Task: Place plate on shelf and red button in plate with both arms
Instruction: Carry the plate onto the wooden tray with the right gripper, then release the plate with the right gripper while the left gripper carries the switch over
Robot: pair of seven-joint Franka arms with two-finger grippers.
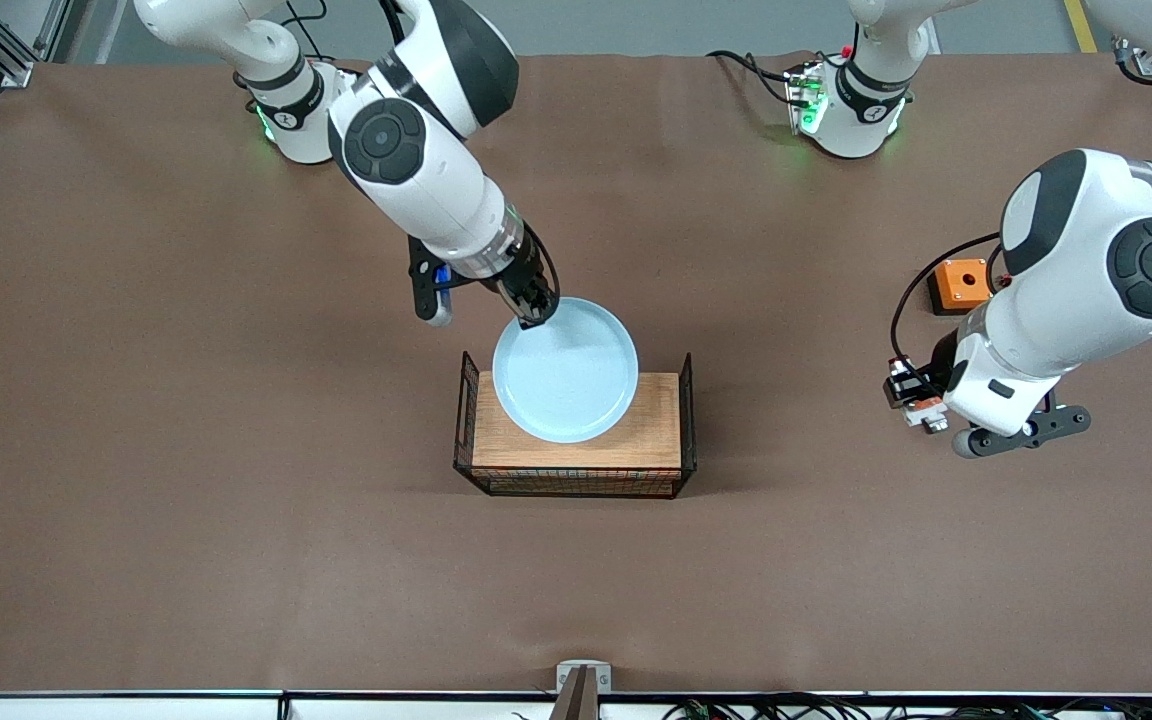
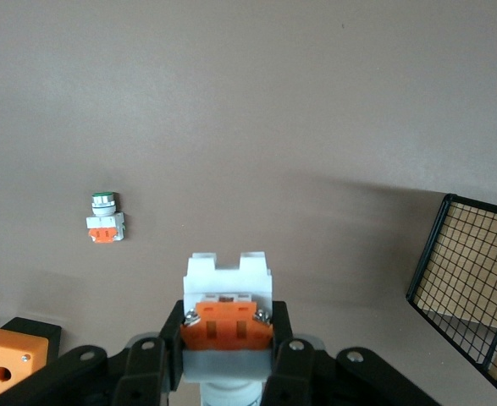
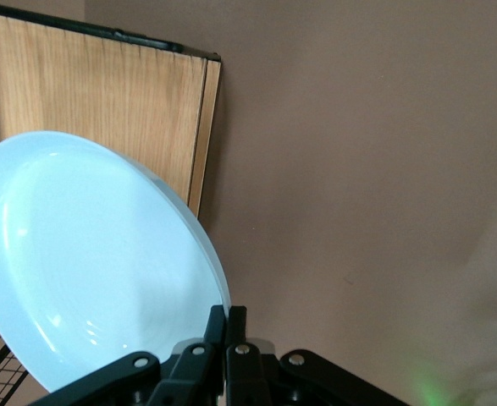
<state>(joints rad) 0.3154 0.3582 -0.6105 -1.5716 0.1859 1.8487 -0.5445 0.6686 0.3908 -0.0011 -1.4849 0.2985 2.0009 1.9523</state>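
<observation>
In the wrist views, left gripper (image 2: 227,338) jaws pinch the red button (image 2: 228,300); right gripper (image 3: 229,338) jaws pinch the plate (image 3: 87,262).

Pale blue plate (image 1: 566,372), wood-grain tray (image 1: 656,440) (black mesh ends), orange box (image 1: 960,285), brown table (image 1: 186,400).

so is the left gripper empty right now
No, the left gripper is shut on the red button, its white and orange body clamped between the fingers.

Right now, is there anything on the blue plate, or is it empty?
Empty. The plate shows only bare pale blue inside, over the wooden tray. The right hand pinches its rim, and nothing lies on it.
</observation>
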